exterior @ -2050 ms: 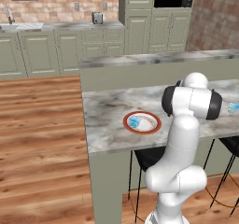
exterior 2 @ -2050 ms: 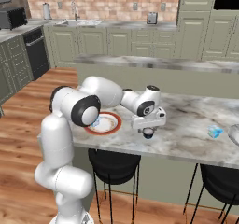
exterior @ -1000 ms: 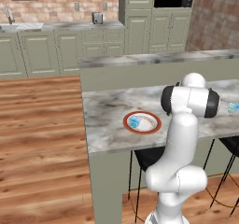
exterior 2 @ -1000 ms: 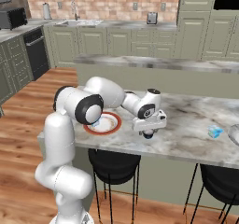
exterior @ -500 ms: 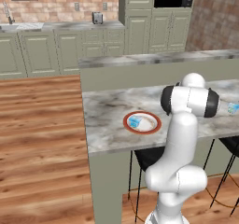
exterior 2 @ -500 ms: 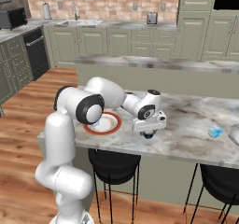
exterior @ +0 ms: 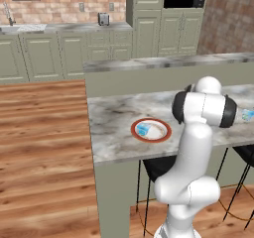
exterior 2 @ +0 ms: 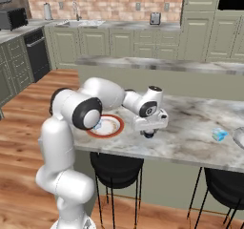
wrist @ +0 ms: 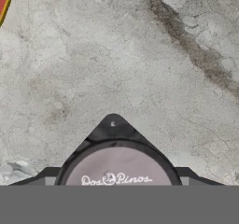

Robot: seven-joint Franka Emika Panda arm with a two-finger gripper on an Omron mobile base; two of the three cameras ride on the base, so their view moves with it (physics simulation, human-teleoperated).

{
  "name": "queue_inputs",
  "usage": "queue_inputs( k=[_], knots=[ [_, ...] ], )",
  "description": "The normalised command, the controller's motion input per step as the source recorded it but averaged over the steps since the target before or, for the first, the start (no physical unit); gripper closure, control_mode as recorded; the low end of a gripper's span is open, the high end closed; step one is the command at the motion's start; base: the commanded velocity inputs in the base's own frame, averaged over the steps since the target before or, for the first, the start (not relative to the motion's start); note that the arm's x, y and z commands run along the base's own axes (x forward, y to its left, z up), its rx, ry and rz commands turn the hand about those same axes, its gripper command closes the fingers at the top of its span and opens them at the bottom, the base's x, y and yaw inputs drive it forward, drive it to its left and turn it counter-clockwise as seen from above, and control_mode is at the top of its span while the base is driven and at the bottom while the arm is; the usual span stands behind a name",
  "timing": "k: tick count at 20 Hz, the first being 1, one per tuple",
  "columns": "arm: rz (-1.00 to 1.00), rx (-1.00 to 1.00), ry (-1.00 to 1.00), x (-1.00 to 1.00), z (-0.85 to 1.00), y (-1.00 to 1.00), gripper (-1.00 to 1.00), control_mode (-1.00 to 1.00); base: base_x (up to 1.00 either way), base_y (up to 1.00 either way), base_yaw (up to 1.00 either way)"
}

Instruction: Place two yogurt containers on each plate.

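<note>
one yogurt container (wrist: 117,169) sits right under my hand, its round pale lid with printed lettering rising at the bottom of the hand view, and my gripper (exterior 2: 149,133) is low over the marble counter (exterior 2: 190,128) with its dark fingertips (wrist: 112,125) pressed against the cup's sides, so my jaws are closed around that cup, which is lifted just off the stone. in the right base view my hand points straight down at the counter's near edge. just beside my gripper, toward my own base arm, lies the white plate with the red-orange rim (exterior 2: 119,128); a sliver of that rim (wrist: 4,1) shows at the upper corner of the hand view. on that plate rests another yogurt container (exterior: 143,130), light blue, set toward the plate's side farther from my gripper. well apart from my hand on the other side, along the same counter, a third yogurt container (exterior 2: 219,135) stands on the bare stone, and just beyond it the edge of the pale grey plate (exterior 2: 238,138) peeks in at the frame's border. below the counter, dark stools (exterior 2: 116,168) stand under the overhang.
</note>
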Motion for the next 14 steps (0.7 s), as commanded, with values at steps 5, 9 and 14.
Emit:
queue_inputs(
  k=[5, 9, 14],
  knots=[
    [0.0, 0.0, 0.08, -0.02, 0.25, 0.53, 1.0, -1.0, 0.0, 0.0, 0.0],
    [0.0, 0.0, 0.16, 0.0, 0.17, 0.59, 1.0, -1.0, 0.0, 0.0, 0.0],
    [0.0, 0.0, 0.26, 0.0, 0.02, 0.65, 1.0, -1.0, 0.0, 0.0, 0.0]
  ],
)
